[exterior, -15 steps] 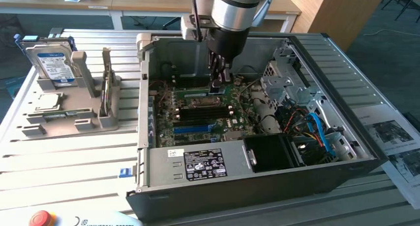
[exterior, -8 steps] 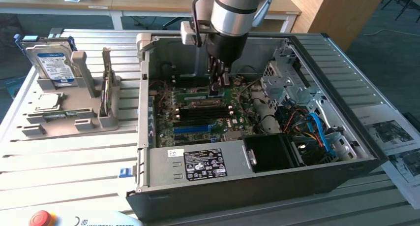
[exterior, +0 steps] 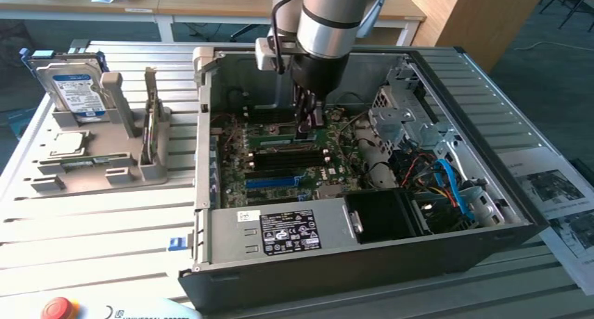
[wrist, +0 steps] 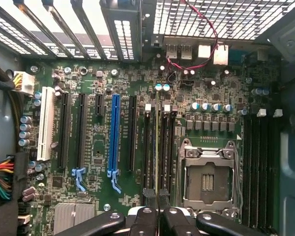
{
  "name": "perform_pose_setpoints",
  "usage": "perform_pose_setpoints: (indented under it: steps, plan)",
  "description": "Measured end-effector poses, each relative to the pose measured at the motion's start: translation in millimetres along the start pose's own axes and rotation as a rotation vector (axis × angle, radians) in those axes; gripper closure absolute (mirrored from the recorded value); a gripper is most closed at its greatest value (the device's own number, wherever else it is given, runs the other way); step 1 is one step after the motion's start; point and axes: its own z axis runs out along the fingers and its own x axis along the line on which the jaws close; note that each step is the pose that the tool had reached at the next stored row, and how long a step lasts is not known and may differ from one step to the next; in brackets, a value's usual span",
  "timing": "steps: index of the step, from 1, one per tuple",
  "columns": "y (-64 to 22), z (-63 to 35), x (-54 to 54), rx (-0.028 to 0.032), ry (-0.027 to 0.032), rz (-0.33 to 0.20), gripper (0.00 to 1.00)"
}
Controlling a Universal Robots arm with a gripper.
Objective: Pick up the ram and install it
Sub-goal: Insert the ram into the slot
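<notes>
Closed black gripper [wrist: 157,217] held the thin green ram stick [wrist: 157,147] edge-on over black memory slots [wrist: 168,147]; a grey parts tray [exterior: 93,180] sat at nine o'clock of the dark computer case [exterior: 371,263], exterior view.

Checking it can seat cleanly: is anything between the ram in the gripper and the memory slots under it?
Nothing visible does. The gripper holds the ram edge-on over the black memory slots beside the empty processor socket; the slots look empty and no cable crosses them.

Slatted metal table [exterior: 93,225], open computer case [exterior: 371,263] on it, grey parts stand [exterior: 55,183] beside, printed sheets [exterior: 552,187] at edge
</notes>
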Motion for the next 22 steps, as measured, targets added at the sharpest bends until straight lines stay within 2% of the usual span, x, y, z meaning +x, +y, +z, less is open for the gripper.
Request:
perform_pose_setpoints:
  steps: [6,13,22]
  plan:
    - [-0.5,0.4,0.0,-0.0001,0.0000,0.000,0.88]
    - [-11.1,-0.1,0.3,-0.0002,0.0000,0.000,0.88]
    - [-11.4,-0.2,4.1,-0.0002,-0.0001,0.000,0.88]
